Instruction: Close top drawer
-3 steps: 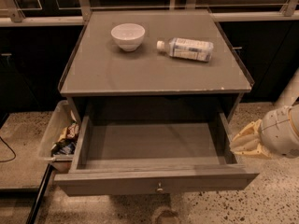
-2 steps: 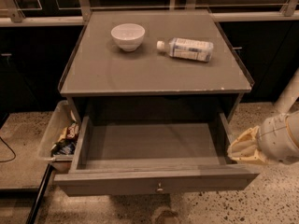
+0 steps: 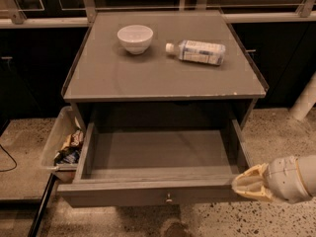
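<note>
Top drawer (image 3: pixel 143 194): pulled fully out. Tool (image 3: pixel 249 183): beside its front's right end, grasping nothing; shut. Step: approach. Next: press front squarely inward.

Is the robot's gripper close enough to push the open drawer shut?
Probably yes. The gripper sits right by the right front corner of the top drawer, and nothing stands between them.

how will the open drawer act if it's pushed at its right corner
The drawer shows nothing inside, so it should probably slide in lightly. The gripper sits at its right front corner, well off the central knob, so a push there might skew or bind it. It looks like rigid wood, unlikely to flex.
</note>
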You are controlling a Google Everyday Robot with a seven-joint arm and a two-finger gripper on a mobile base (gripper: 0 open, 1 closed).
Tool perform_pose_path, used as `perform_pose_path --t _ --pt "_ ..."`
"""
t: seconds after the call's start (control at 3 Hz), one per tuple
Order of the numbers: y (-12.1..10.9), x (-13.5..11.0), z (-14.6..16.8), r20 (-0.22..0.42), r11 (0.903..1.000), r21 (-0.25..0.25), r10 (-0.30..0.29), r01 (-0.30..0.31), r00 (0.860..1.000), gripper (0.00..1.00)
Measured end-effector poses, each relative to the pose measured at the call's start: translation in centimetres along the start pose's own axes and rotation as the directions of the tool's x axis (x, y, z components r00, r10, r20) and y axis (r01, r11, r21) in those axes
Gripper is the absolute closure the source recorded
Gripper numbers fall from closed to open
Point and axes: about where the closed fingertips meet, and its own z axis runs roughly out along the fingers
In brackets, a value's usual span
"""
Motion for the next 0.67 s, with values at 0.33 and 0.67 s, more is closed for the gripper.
perform_pose_path --t 0.33,0.67 --pt "1.2 1.8 2.5 0.090 0.9994 -0.035 0.010 -0.007 0.996 1.00" --pt "1.9 2.3 5.0 0.136 0.9969 -0.078 0.002 0.009 0.991 1.00"
